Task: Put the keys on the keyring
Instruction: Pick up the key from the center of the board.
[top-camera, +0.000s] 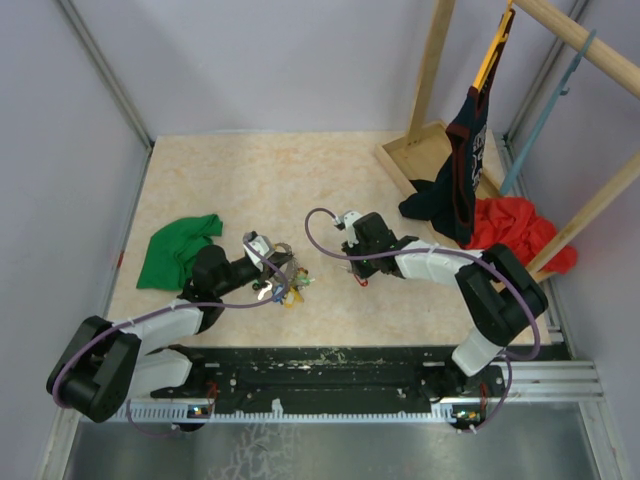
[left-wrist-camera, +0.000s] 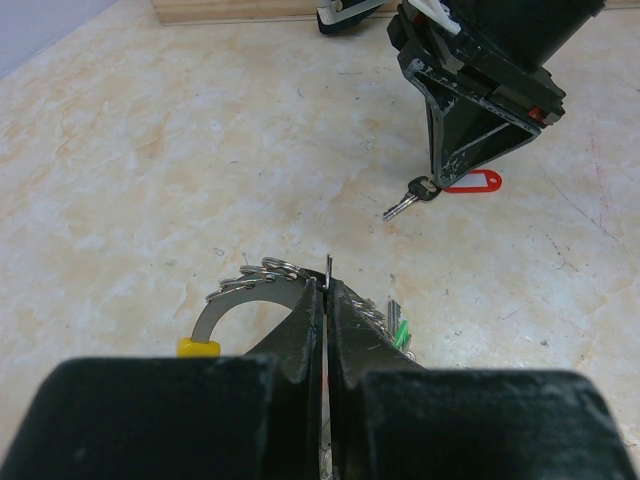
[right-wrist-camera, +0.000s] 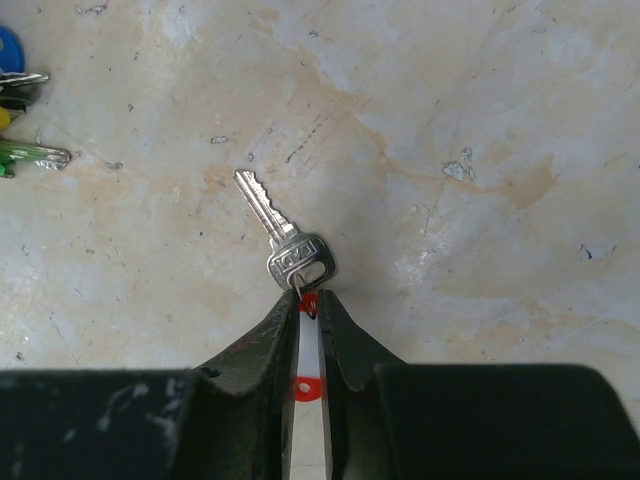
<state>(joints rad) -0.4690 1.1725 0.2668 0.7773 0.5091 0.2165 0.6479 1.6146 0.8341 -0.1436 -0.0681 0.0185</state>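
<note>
Black fingers of the left gripper (left-wrist-camera: 327, 285) fill the bottom of the left wrist view. They are clenched on the keyring (left-wrist-camera: 243, 303), whose grey arc curves out to their left with several small rings threaded on it. A yellow tag (left-wrist-camera: 198, 347) shows on one side of the fingers and a green tag (left-wrist-camera: 402, 335) on the other. A thin metal end stands up just past the fingertips. I take it for the ring's free end, though the view is too tight to be sure.

From above, this bunch sits well in from the near edge of the worktop (top-camera: 250, 170), left of the middle. The right gripper (top-camera: 359, 274) is to its right, nearer the middle and apart from it.

The right gripper is also pinched shut, on the red tag (left-wrist-camera: 475, 183) of one key (right-wrist-camera: 285, 235). The silver blade sticks out beyond the fingertips, low over the surface or resting on it; I cannot tell which.

The coming move turns on how the key lies. Its long axis runs roughly along the line between the two grippers. The blade tip points towards the left edge and the keyring, and the tag trails towards the right edge. In the right wrist view, a blue tag (right-wrist-camera: 8, 50) and a green-tagged key (right-wrist-camera: 30, 155) of the bunch lie beyond the blade tip, to its upper left.

The bow and its small link, the part that must meet the ring, sit right at the right fingertips, behind the blade. As I judge it, the right arm must carry the key leftward and turn it so the link, not the blade tip, meets the ring's end. The left arm only has to hold firm.
</note>
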